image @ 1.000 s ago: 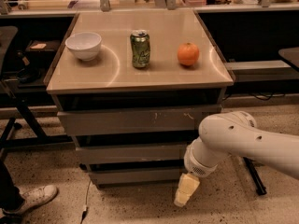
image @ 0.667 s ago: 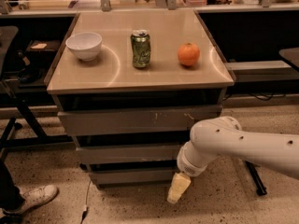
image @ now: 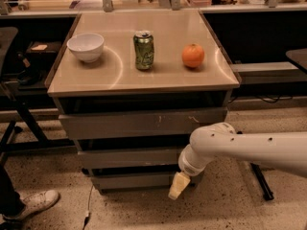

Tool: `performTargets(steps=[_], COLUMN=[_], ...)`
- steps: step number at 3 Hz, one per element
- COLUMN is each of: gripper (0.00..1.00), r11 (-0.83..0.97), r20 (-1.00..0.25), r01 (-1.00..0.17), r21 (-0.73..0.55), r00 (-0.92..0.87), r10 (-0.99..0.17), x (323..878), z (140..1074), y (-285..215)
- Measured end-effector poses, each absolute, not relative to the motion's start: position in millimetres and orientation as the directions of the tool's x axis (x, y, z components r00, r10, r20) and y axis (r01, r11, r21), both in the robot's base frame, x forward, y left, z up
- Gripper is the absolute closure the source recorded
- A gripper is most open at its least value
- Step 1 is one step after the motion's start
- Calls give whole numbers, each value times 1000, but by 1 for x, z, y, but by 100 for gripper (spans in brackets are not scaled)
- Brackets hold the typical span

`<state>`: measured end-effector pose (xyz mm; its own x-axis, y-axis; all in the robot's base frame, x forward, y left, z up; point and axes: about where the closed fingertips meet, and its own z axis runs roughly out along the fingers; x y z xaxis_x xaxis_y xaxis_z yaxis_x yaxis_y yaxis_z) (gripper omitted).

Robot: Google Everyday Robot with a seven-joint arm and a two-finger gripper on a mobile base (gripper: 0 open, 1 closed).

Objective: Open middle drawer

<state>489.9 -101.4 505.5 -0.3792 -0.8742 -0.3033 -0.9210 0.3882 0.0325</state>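
Observation:
The middle drawer (image: 127, 157) is a plain grey flat front, closed, in the cabinet under the table. Above it is the taller drawer with pale scratch marks (image: 139, 122). Below it is the narrowest drawer front (image: 134, 180). My white arm reaches in from the right. My gripper (image: 176, 186) points down and to the left, low in front of the bottom drawer's right end, just below the middle drawer's right end. It holds nothing that I can see.
On the table top (image: 115, 75) stand a white bowl (image: 85, 47), a green can (image: 143, 50) and an orange (image: 193, 55). A person's shoe (image: 29, 204) is on the floor at the left. A dark stand leg (image: 261, 181) is at the right.
My arm and gripper have moved left along the front of the cabinet, closer to the lower drawers. The drawers have not moved.

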Motion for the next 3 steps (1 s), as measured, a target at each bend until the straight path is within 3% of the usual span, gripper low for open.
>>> performTargets(steps=[3], gripper=[0], r11=[453], r20=[-318], r01=[-891], r21=[-26], r00=[-422], r10=[-849], x=[553], z=[464], y=[-113])
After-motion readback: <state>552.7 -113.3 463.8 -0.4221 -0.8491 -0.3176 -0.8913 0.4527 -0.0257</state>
